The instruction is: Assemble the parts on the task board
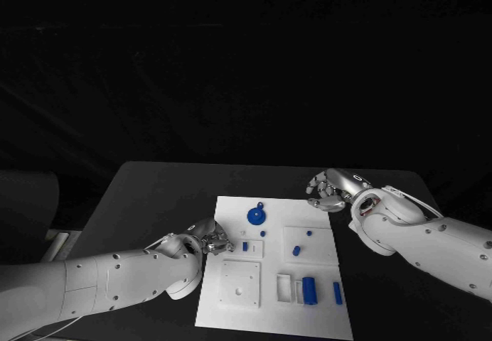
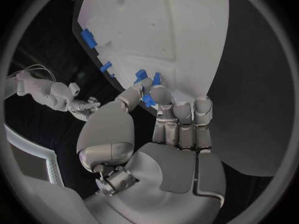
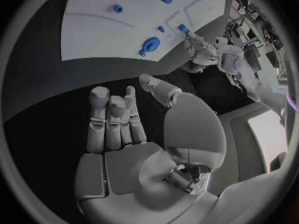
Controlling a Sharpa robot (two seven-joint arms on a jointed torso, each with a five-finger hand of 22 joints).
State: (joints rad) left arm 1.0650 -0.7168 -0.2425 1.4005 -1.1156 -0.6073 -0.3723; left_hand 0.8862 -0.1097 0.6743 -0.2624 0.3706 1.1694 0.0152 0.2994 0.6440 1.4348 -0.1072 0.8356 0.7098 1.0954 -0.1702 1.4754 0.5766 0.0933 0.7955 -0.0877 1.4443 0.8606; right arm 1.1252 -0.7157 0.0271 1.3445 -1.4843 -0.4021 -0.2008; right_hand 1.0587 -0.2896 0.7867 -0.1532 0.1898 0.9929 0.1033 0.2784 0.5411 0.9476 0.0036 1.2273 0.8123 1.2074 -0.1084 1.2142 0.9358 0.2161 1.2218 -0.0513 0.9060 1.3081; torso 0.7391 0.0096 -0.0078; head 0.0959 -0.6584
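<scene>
White task board [image 1: 275, 298] lies on black table [image 1: 153, 192].

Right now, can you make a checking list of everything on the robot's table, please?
Surface: black table, bare around the board.
Job's things: white flat task board in the middle; round blue disc part at its far end; small blue peg part mid-board; two upright blue block parts at the near right.
Clutter: nothing seen.
Hands: silver left hand at the board's left edge, fingers just left of a small blue part; silver right hand over the table beyond the board's far right corner, holding nothing.
Cables: thin pale cable along the right arm.
Surroundings: dark.
</scene>
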